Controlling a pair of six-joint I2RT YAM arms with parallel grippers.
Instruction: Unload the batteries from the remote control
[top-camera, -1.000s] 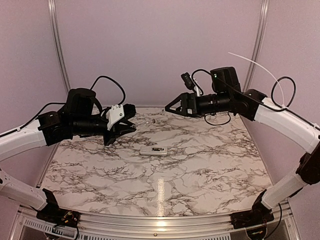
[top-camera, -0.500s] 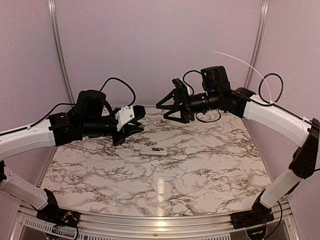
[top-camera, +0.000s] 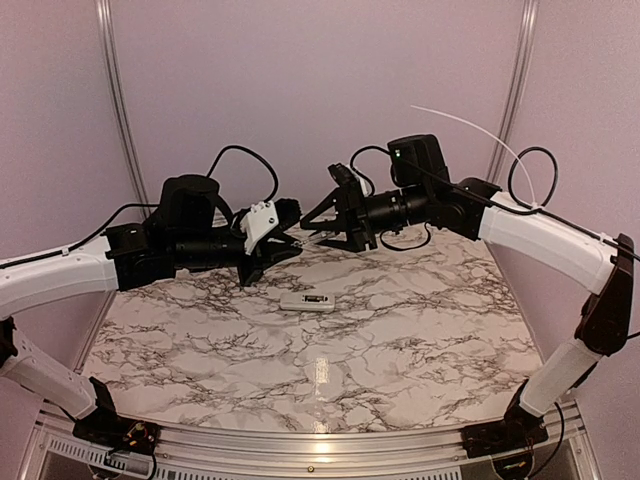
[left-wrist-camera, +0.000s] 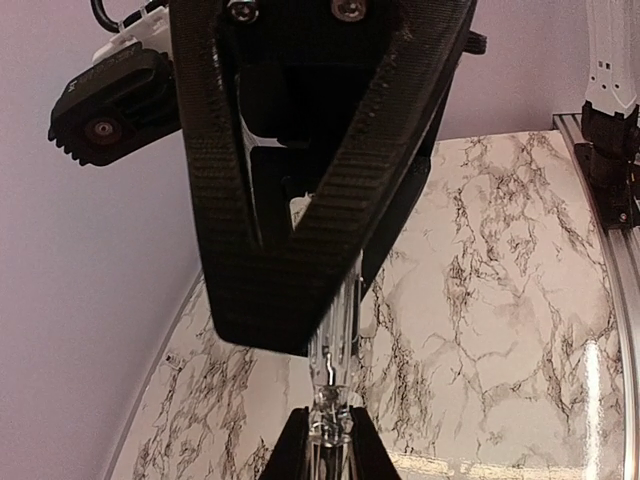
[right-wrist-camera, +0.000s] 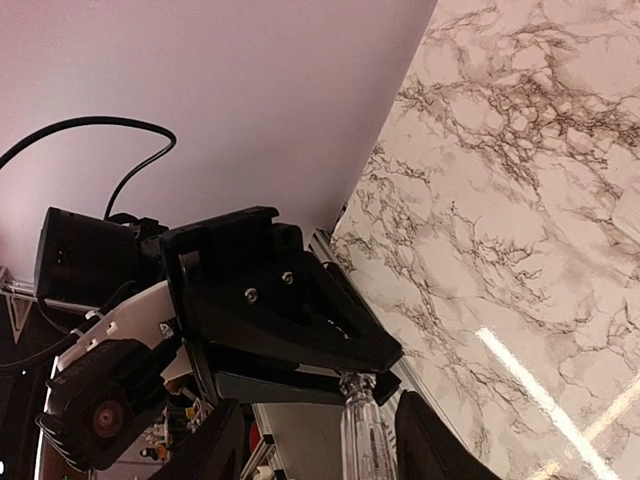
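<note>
The white remote control (top-camera: 307, 300) lies flat on the marble table, a small dark window showing on top, in front of both grippers. No batteries are in view. My left gripper (top-camera: 288, 240) (left-wrist-camera: 330, 452) is shut on one end of a slim clear plastic rod (left-wrist-camera: 335, 330). My right gripper (top-camera: 318, 226) (right-wrist-camera: 325, 445) faces it, open, with its fingers (right-wrist-camera: 222, 450) wide apart on either side of the rod (right-wrist-camera: 366, 440). The two grippers almost touch above the back middle of the table. In the left wrist view the right gripper (left-wrist-camera: 300, 190) hides most of the rod.
The marble tabletop (top-camera: 400, 340) is bordered by an aluminium frame (top-camera: 330, 452) and pale purple walls. Black cables loop behind both wrists. A thin white wire (top-camera: 470, 125) sticks up from the right arm.
Both arms have swung inward toward the back middle. The left gripper carried the clear rod rightward; the right gripper moved left and now straddles it. The remote has not moved.
</note>
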